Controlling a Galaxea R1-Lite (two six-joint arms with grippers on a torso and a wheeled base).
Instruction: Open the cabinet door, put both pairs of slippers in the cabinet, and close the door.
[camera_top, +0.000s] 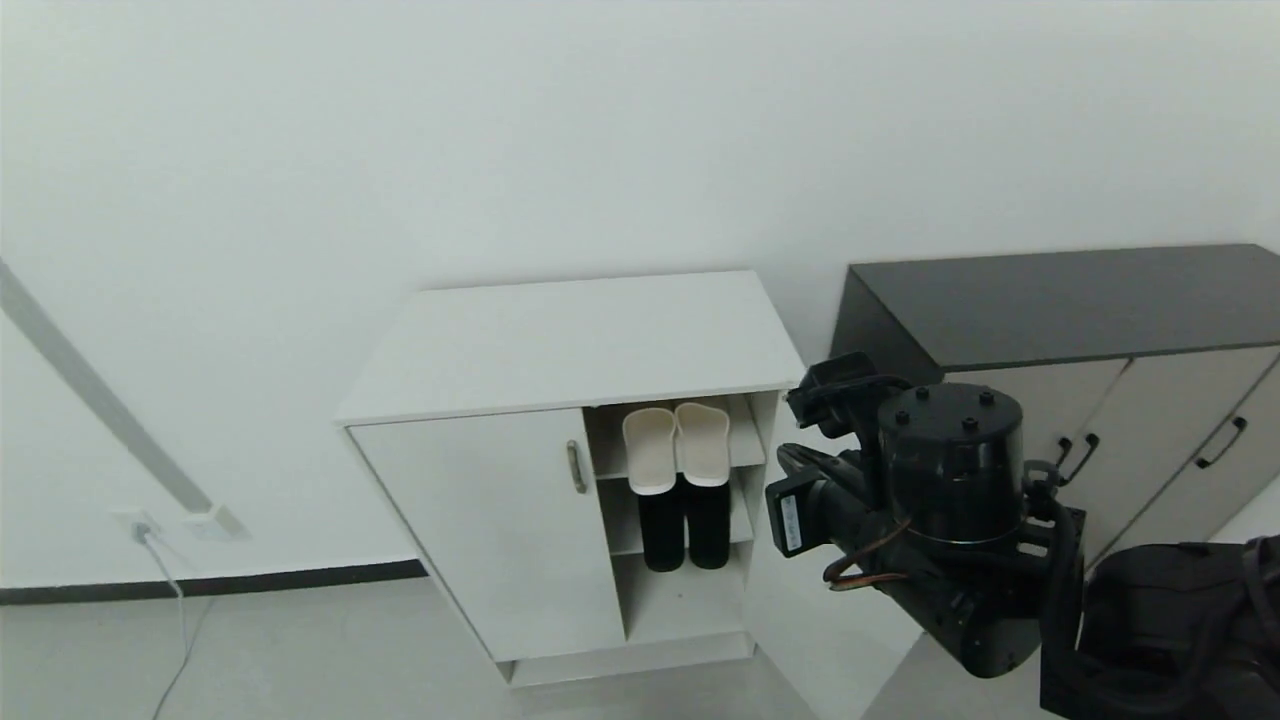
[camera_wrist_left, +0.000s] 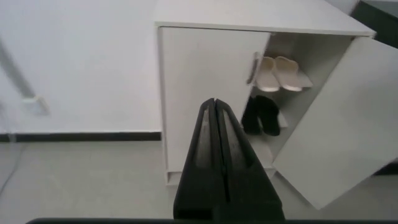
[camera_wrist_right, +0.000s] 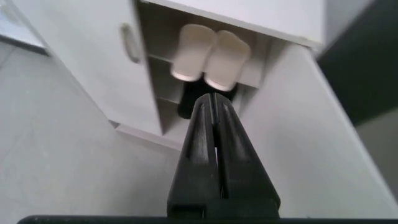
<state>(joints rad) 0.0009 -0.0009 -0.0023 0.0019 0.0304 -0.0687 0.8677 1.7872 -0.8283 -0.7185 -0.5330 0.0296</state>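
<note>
The open cabinet door (camera_wrist_right: 314, 137) is seen swung out just right of the closed, empty right claw (camera_wrist_right: 213, 99), with white slippers (camera_wrist_right: 205, 53) and black slippers (camera_top: 685, 525) shelved beyond.

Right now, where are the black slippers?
In the head view, the black slippers sit on the middle shelf in the open right half of the white cabinet, directly below the white slippers and right of the closed door.

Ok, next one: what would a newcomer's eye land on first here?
The white cabinet, its right door swung open. Inside, a white pair of slippers sits on the upper shelf, a black pair on the shelf below. The right gripper, shut, hangs in front of that open side.
</note>
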